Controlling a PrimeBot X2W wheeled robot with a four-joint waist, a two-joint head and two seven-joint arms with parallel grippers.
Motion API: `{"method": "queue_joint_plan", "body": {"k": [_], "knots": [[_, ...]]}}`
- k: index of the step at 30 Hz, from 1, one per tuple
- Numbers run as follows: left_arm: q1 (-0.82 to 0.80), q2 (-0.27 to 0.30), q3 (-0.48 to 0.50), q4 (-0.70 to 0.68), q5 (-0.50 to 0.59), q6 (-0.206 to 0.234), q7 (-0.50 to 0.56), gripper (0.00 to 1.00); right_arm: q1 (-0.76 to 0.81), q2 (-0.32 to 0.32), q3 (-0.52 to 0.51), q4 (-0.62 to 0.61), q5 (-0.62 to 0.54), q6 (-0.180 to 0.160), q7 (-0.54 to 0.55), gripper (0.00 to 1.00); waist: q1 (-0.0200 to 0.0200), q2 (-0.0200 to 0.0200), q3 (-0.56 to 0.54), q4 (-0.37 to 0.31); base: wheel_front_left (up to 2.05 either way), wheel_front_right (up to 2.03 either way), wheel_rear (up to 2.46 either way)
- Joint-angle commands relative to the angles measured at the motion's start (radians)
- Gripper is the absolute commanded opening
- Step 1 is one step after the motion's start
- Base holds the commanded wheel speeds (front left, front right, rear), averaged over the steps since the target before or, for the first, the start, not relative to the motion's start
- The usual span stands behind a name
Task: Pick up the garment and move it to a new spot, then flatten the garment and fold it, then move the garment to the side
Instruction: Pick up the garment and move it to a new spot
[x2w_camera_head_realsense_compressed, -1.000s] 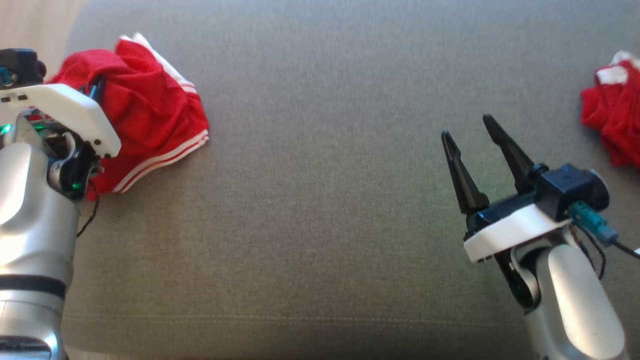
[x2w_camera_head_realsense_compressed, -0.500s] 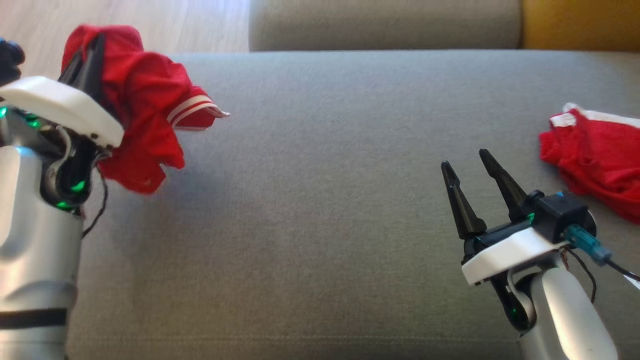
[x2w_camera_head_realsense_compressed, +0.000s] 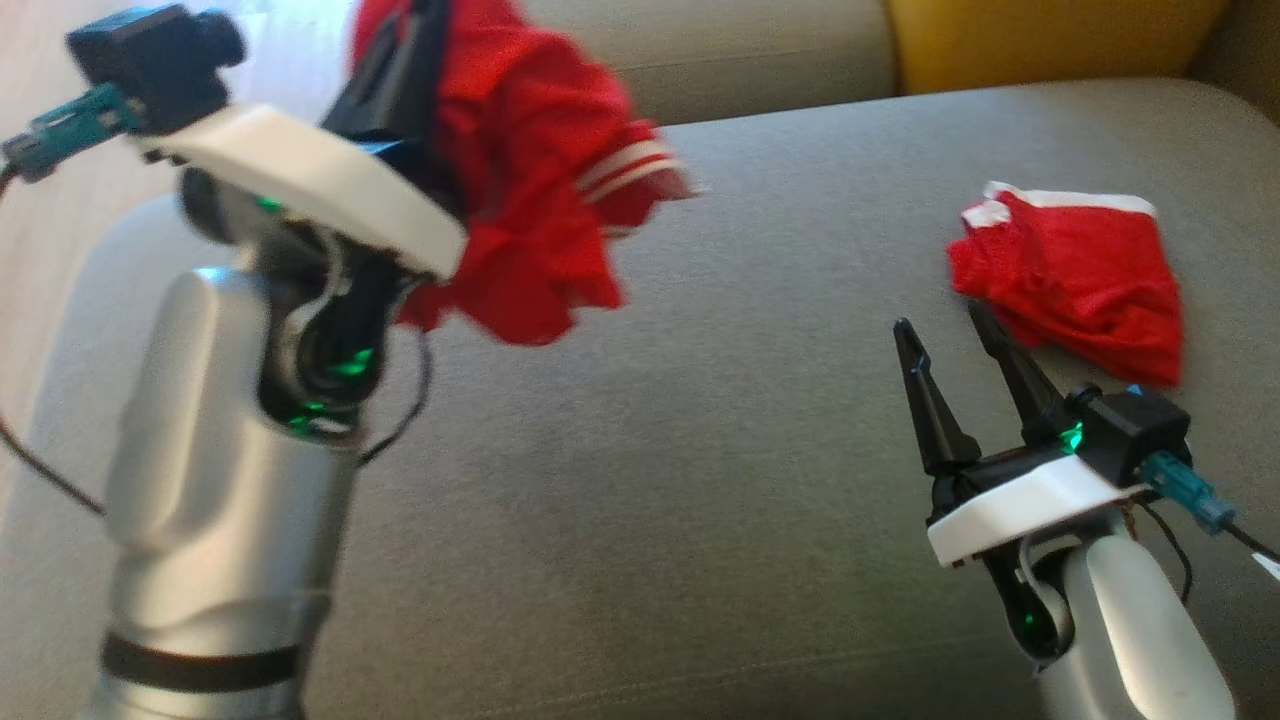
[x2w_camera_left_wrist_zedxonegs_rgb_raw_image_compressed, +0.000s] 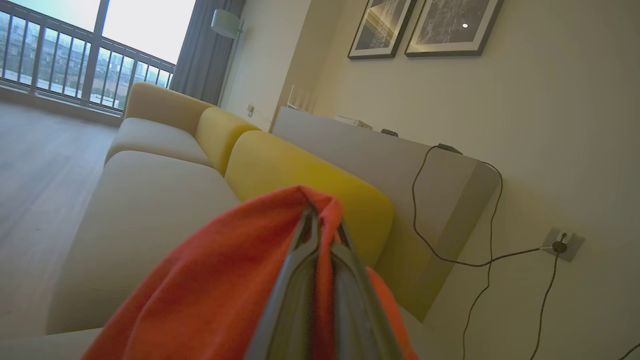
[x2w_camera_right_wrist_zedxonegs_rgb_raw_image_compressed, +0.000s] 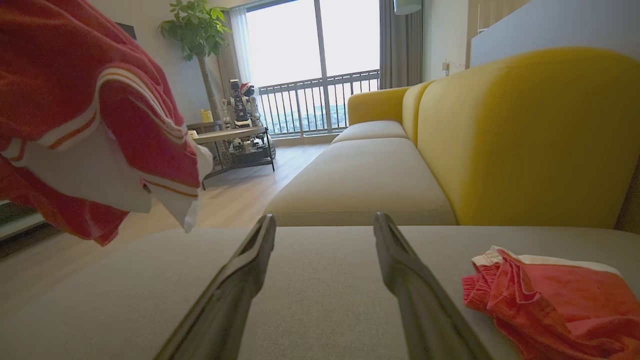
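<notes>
A crumpled red garment (x2w_camera_head_realsense_compressed: 530, 200) with white stripes at its hem hangs in the air above the left part of the grey sofa seat (x2w_camera_head_realsense_compressed: 700, 450). My left gripper (x2w_camera_head_realsense_compressed: 415, 20) is shut on its upper folds. In the left wrist view the red garment (x2w_camera_left_wrist_zedxonegs_rgb_raw_image_compressed: 215, 290) drapes around my closed left gripper (x2w_camera_left_wrist_zedxonegs_rgb_raw_image_compressed: 320, 220). The right wrist view has the hanging garment (x2w_camera_right_wrist_zedxonegs_rgb_raw_image_compressed: 75, 100) at the upper left. My right gripper (x2w_camera_head_realsense_compressed: 940, 318) stands open low over the seat at the right, nothing between its fingers, and it appears again as my right gripper (x2w_camera_right_wrist_zedxonegs_rgb_raw_image_compressed: 324, 219) in its own wrist view.
A second red garment (x2w_camera_head_realsense_compressed: 1075, 285) lies bunched on the seat just beyond my right gripper, the same second garment (x2w_camera_right_wrist_zedxonegs_rgb_raw_image_compressed: 555, 305) showing at the lower right in the right wrist view. A yellow backrest (x2w_camera_head_realsense_compressed: 1040, 40) borders the far side. Wooden floor (x2w_camera_head_realsense_compressed: 60, 230) lies past the seat's left edge.
My left gripper has lifted the red garment off the seat and carried it up and rightward. The head camera has shifted too. My right gripper stays open and has moved a little.
</notes>
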Motion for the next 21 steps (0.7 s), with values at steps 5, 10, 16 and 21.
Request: {"method": "queue_joint_plan", "body": {"k": [5,10,16,21], "knots": [[-0.117,-0.060,-0.001,-0.091,-0.110,0.061,-0.016,0.00,-0.076,0.007,0.013,-0.010,0.020,0.000,-0.027,1.00,0.0001,0.0000,0.009,-0.098,0.00,0.00,0.00],[-0.140,-0.069,-0.081,-0.109,-0.290,0.164,-0.125,0.00,-0.087,0.007,0.010,0.004,0.033,0.000,-0.034,1.00,0.0001,0.0000,0.020,-0.131,0.00,0.00,0.00],[-0.056,-0.043,-0.117,0.081,-0.323,0.203,-0.206,0.00,-0.094,0.007,-0.003,0.008,0.046,0.000,-0.039,1.00,0.0001,0.0000,0.052,-0.130,0.00,0.00,0.00],[0.010,0.091,-0.212,0.349,-0.164,0.155,-0.257,0.00,-0.107,0.007,-0.005,0.000,0.044,0.000,-0.039,1.00,0.0001,0.0000,0.083,-0.117,0.00,0.00,0.00]]}}
